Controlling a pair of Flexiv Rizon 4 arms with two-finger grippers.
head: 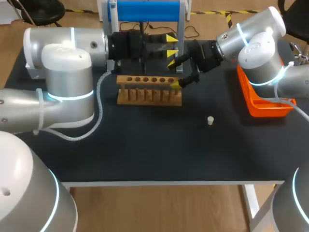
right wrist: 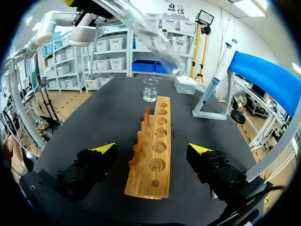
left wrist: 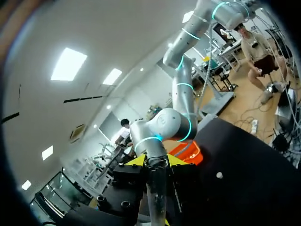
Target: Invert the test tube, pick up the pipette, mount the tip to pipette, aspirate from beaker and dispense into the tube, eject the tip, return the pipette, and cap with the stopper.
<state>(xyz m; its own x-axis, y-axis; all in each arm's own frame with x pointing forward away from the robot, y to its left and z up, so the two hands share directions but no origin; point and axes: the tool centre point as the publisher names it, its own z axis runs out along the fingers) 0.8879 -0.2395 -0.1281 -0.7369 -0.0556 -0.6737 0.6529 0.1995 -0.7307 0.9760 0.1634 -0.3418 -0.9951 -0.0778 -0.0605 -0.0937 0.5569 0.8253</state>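
My left gripper [head: 170,46] hangs behind the wooden rack [head: 149,89], shut on a clear test tube [left wrist: 156,197] that stands out from between its yellow fingertips. In the right wrist view the tube [right wrist: 146,35] slants in the air above the rack's far end. My right gripper [head: 176,73] is open at the rack's right end, its fingers spread to either side of the rack [right wrist: 153,155], holding nothing. A small white stopper [head: 210,120] lies on the black table to the right of the rack. Beyond the rack stand a glass beaker [right wrist: 150,89] and a white pipette [right wrist: 221,70] on its stand.
A blue pipette stand [head: 147,9] rises at the back of the table. An orange tray [head: 263,104] sits at the right edge under my right arm. A white box [right wrist: 186,84] stands near the beaker. The rack has several holes and pegs.
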